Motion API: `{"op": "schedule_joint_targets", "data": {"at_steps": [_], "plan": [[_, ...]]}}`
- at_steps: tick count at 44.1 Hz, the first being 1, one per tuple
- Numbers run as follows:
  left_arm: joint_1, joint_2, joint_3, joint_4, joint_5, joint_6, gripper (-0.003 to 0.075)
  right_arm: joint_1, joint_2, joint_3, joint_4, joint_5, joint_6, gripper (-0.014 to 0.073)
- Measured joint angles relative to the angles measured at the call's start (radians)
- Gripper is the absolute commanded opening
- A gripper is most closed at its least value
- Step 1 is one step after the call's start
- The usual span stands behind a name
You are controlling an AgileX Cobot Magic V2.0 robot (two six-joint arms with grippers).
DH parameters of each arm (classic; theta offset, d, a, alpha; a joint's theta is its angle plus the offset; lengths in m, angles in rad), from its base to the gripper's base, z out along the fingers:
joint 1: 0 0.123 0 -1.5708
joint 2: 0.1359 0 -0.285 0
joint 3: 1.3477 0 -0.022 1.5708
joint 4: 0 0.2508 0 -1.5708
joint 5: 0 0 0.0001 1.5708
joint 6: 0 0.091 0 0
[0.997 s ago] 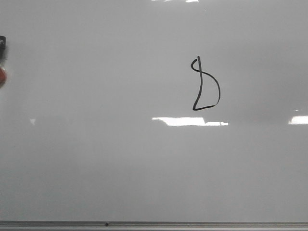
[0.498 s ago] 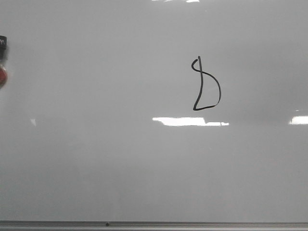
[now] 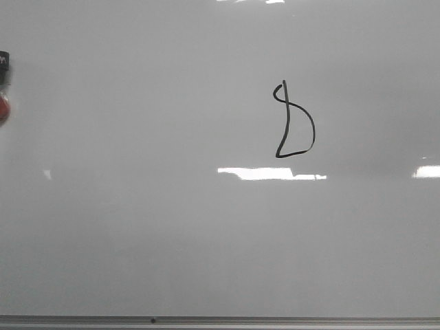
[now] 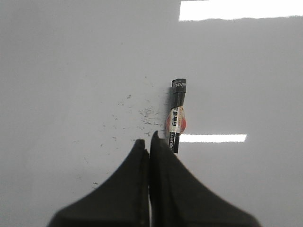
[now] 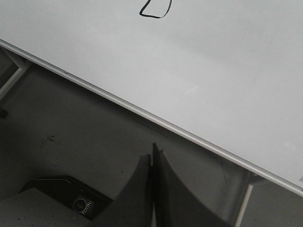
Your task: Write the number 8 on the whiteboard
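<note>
The whiteboard (image 3: 137,220) fills the front view, glossy pale grey with bright reflections. The number 8 (image 3: 288,120) is a thin black stroke with one D-like loop, right of centre; its lower loop shows in the right wrist view (image 5: 151,17). My left gripper (image 4: 147,139) is shut and empty over the board (image 4: 71,71). A black marker with a white label (image 4: 177,113) lies on the board just beyond its fingertips; it also shows at the front view's left edge (image 3: 3,75). My right gripper (image 5: 151,158) is shut and empty, off the board (image 5: 213,56) past its edge.
The grey metal frame strip (image 3: 220,320) runs along the board's near edge and shows in the right wrist view (image 5: 142,111). Below it are dark floor, a black device with a dial (image 5: 80,204) and a white leg (image 5: 244,203). Small ink specks (image 4: 142,113) dot the board near the marker.
</note>
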Motion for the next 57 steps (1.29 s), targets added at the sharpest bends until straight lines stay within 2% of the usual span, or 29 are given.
{"op": "schedule_joint_targets", "data": {"at_steps": [17,22,29,38,48,57], "plan": [[0.0,0.0,0.0,0.0,0.0,0.0,-0.0019,-0.024,-0.043,0.04,-0.002,-0.039,0.0,-0.0118],[0.0,0.0,0.0,0.0,0.0,0.0,-0.0019,-0.098,-0.137,0.148,-0.008,-0.182,0.0,-0.0118],[0.0,0.0,0.0,0.0,0.0,0.0,-0.0019,-0.215,-0.296,0.356,-0.008,-0.477,0.0,-0.0118],[0.0,0.0,0.0,0.0,0.0,0.0,-0.0019,-0.294,-0.462,0.63,-0.008,-0.78,0.0,-0.0118],[0.0,0.0,0.0,0.0,0.0,0.0,-0.0019,-0.302,-0.512,0.833,-0.008,-1.002,0.0,-0.0118],[0.0,0.0,0.0,0.0,0.0,0.0,-0.0019,-0.302,-0.512,0.851,-0.008,-1.063,0.0,-0.0118]]}}
